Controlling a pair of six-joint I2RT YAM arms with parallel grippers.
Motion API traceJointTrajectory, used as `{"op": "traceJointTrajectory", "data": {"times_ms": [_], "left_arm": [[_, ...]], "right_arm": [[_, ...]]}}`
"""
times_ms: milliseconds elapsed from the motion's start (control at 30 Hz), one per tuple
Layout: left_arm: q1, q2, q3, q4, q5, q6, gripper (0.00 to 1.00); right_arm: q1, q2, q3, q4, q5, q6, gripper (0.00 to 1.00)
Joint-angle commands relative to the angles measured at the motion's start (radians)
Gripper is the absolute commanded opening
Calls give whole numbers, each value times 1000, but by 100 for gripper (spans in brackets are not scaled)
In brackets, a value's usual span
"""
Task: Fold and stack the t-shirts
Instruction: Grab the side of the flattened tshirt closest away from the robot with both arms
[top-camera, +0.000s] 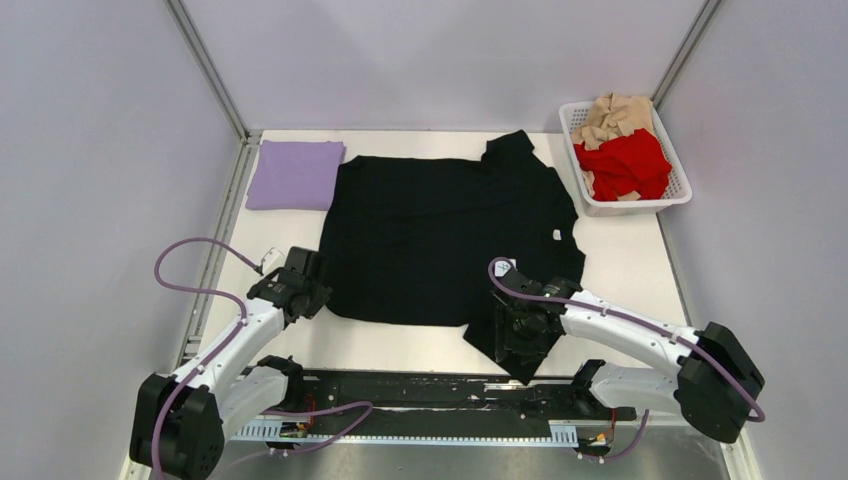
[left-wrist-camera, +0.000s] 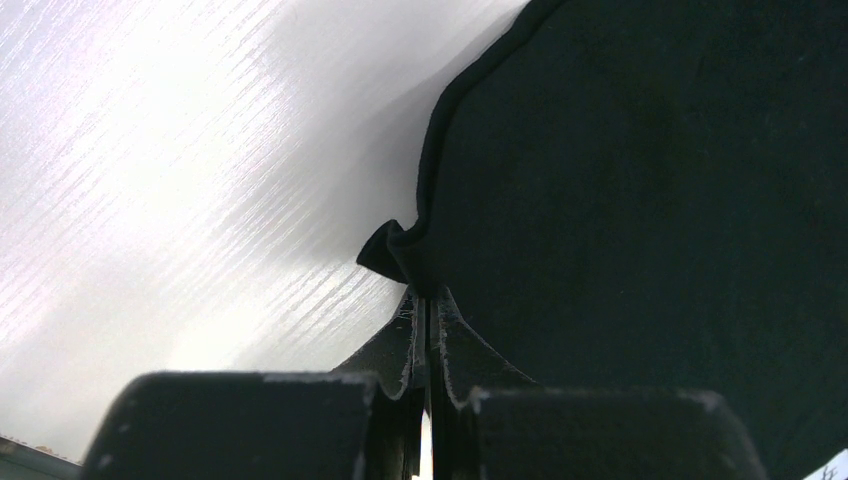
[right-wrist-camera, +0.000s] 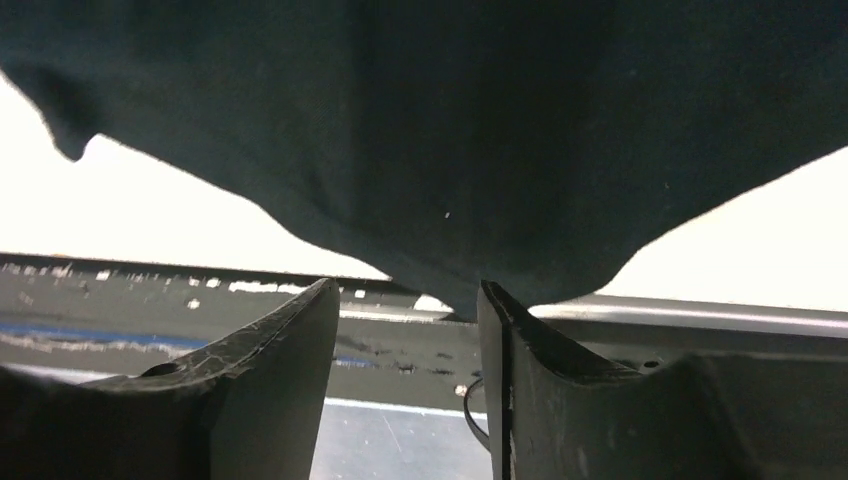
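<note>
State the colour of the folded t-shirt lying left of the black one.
Lavender; the folded t-shirt shows best in the top external view.

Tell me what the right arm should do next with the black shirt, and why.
Probably close the right gripper on the near edge of the black t-shirt. Its jaws stand open with the cloth dipping toward the gap between them, while the left gripper is shut on the shirt's left edge.
</note>
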Motion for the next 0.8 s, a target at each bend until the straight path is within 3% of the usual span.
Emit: {"op": "traceJointTrajectory", "data": {"times_ms": [0, 100, 167, 233, 267, 300, 767], "left_arm": [[-1, -5, -10, 5, -14, 2, 0], [-1, -1, -7, 4, -9, 1, 0], [0, -1, -11, 10, -8, -2, 0], [-1, 2, -14, 12, -5, -6, 0], [-1, 3, -12, 3, -4, -10, 0], [-1, 3, -11, -3, -2, -20, 0], [-1, -207, -18, -303, -8, -93, 0]], "right_arm": [[6, 79, -28, 85, 44, 96, 52], [6, 127, -40, 117, 30, 116, 49], [6, 146, -50, 126, 27, 129, 42], [7, 155, -51, 115, 37, 140, 23], [6, 154, -48, 100, 48, 154, 9], [6, 155, -40, 78, 56, 163, 2], [22, -12, -20, -174, -38, 196, 0]]}}
